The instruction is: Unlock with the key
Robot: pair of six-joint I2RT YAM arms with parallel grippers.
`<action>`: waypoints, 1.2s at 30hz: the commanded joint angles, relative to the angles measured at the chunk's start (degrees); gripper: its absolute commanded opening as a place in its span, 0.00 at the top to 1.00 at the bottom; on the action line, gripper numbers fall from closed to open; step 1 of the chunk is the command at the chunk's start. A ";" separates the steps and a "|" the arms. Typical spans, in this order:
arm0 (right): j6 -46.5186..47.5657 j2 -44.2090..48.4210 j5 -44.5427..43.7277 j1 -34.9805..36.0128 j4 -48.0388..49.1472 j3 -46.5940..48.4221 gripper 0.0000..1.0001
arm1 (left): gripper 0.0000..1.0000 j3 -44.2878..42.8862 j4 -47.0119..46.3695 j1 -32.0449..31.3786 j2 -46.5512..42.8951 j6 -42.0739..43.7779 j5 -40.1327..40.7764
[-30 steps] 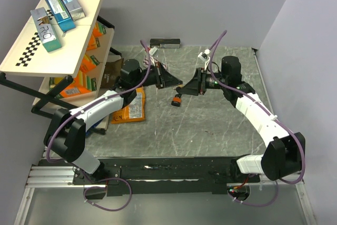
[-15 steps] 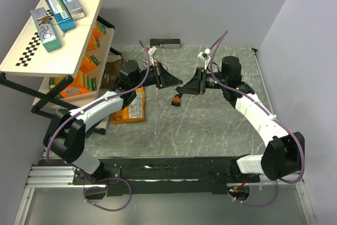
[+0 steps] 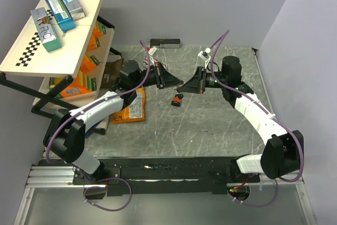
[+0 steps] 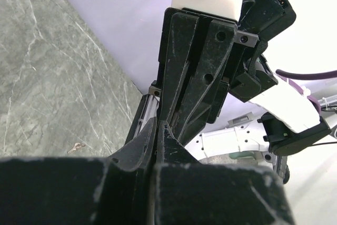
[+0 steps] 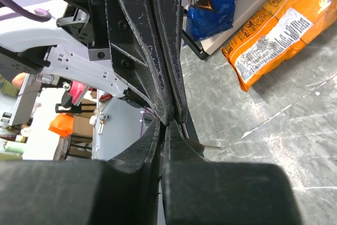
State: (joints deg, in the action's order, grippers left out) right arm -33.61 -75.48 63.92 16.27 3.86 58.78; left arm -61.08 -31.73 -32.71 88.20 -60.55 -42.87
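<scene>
Above the middle of the table my left gripper (image 3: 180, 84) and right gripper (image 3: 185, 84) meet tip to tip. Both are shut. A small orange-red padlock (image 3: 177, 99) with a black top lies on the table below that meeting point. The key cannot be made out; whatever is pinched is hidden between the black fingers. In the left wrist view my left gripper (image 4: 157, 122) has its jaws pressed together against the right gripper's fingers (image 4: 181, 72). In the right wrist view my right gripper (image 5: 169, 122) is likewise shut, and a thin metal sliver (image 5: 210, 146) pokes out beside it.
A tilted shelf rack (image 3: 31, 51) with boxes stands at the left. An orange snack bag (image 3: 131, 108) lies on the table beside it, also seen as the orange bag (image 5: 279, 25) next to a blue chip bag (image 5: 213, 1). A dark bar (image 3: 165, 43) lies at the back wall.
My right gripper has shut, its tips now against the left gripper's tips. The padlock has not moved. The left arm has not moved.
</scene>
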 commanded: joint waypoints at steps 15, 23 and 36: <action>4.60 4.37 -11.44 -5.10 -9.92 -1.30 1.00 | 0.04 -5.11 23.55 -0.51 -9.18 17.13 30.18; 8.11 12.11 -21.28 -9.07 -15.27 -2.71 1.00 | 0.01 -7.55 38.82 0.37 -3.85 25.74 32.68; 9.26 19.05 -27.01 -9.07 -17.92 -5.34 1.00 | 0.06 -33.57 66.53 -9.13 28.67 37.26 41.38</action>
State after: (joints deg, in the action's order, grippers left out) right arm -25.10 -58.26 38.63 7.25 -13.54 54.33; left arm -89.52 27.09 -39.88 113.47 -27.16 -3.22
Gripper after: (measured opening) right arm 0.023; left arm 0.940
